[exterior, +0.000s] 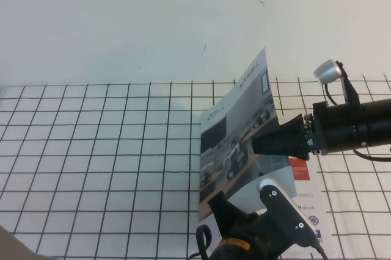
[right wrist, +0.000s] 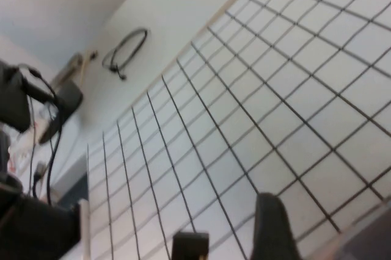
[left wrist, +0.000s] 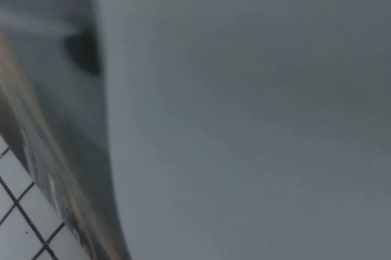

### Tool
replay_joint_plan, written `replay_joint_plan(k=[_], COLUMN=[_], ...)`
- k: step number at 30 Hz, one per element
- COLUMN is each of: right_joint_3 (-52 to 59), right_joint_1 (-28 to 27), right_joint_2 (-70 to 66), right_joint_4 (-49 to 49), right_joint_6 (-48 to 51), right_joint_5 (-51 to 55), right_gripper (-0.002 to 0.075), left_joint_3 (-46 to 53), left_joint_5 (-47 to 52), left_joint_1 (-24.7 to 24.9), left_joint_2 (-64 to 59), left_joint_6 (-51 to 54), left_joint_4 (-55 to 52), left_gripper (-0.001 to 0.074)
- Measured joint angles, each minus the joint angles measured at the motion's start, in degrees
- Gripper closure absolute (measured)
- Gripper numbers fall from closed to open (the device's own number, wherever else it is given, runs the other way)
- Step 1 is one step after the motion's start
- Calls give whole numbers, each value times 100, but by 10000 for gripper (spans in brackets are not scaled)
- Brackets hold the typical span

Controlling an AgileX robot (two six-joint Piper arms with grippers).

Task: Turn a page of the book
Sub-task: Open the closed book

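Note:
The book (exterior: pixel 300 168) lies on the gridded table at the right, its inner leaf showing a red square and logos. The page (exterior: pixel 238 132), the cover leaf with robots on desks, stands raised and curved above it. My right gripper (exterior: pixel 255 145) reaches in from the right and is open at the page's free edge. In the right wrist view one dark finger (right wrist: pixel 272 223) shows beside the page edge (right wrist: pixel 366 238). My left gripper (exterior: pixel 217 206) is at the front, against the page's lower edge. The page's grey-white front (left wrist: pixel 244 119) fills most of the left wrist view.
The white gridded cloth (exterior: pixel 91 150) covers the table to the left of the book. A plain white wall (exterior: pixel 153 16) rises behind. A black cable loop (right wrist: pixel 125 49) lies beyond the grid in the right wrist view.

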State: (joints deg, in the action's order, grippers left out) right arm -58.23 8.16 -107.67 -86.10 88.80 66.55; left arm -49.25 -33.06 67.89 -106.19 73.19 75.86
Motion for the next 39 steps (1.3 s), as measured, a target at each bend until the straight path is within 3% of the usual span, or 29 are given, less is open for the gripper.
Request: replay_joint_plan(k=[5,10,17,20,24,26,33,39], right_joint_3=[-314,-818,-1743,-2098,-2168,-2049,-539,746], right_joint_1=[0,2,12,24,24,24,24,24], right_joint_2=[13,400,1193,1472,1651,1639,1401,556], right_joint_4=[1007,1299,2074,3192,4958,5359,4751,2988], right_joint_6=[-107,-457,-985,-1694,-3335,-3864,-3696,-1946], right_joint_5=[0,9,155,94,-498,-727,-1893,-2591], right_gripper=[359,433,464,519,672,703,724,725], left_joint_3=[0,0,0,0,0,0,0,0], left_joint_5=[-43,-103,-113,-126,-176,-185,-234,-322], left_joint_1=[0,0,0,0,0,0,-108,-182], left_joint_2=[0,0,0,0,0,0,0,0], left_joint_6=[32,36,45,34,-53,-64,-64,-66], left_joint_4=[77,87,87,87,87,87,106,73], left_gripper=[738,738,738,738,738,738,738,738])
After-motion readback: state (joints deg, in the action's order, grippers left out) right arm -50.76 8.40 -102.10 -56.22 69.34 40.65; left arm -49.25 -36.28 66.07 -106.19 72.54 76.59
